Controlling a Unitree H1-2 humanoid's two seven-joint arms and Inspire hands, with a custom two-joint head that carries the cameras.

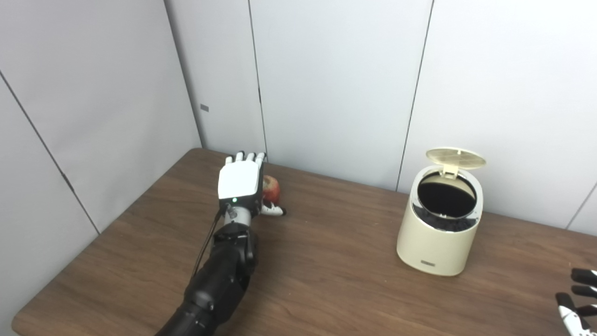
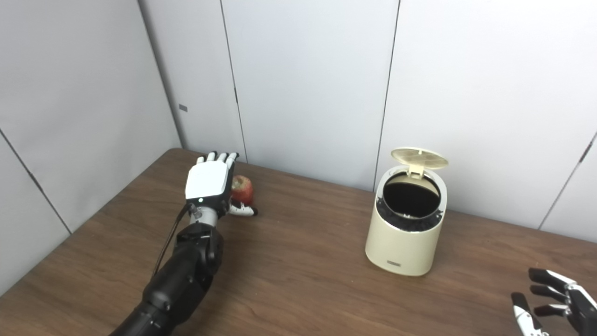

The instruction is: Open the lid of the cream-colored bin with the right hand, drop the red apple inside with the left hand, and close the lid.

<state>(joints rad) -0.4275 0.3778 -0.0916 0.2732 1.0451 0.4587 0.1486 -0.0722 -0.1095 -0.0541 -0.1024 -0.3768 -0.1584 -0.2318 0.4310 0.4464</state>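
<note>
The cream-colored bin [image 1: 438, 233] stands on the brown table at the right, its round lid [image 1: 455, 158] flipped up and the dark inside showing. The red apple [image 1: 272, 188] lies on the table near the back left, close to the wall. My left hand [image 1: 240, 182] is just left of the apple, fingers straight and apart, thumb [image 1: 274, 210] in front of the apple; it is open and beside the fruit, not closed on it. My right hand [image 2: 552, 303] is partly closed and empty at the table's bottom right corner, well away from the bin.
The table [image 1: 326, 275] is dark wood with its left edge near the wall panels. White wall panels [image 1: 326, 84] rise right behind the apple and the bin. The tabletop between apple and bin holds nothing.
</note>
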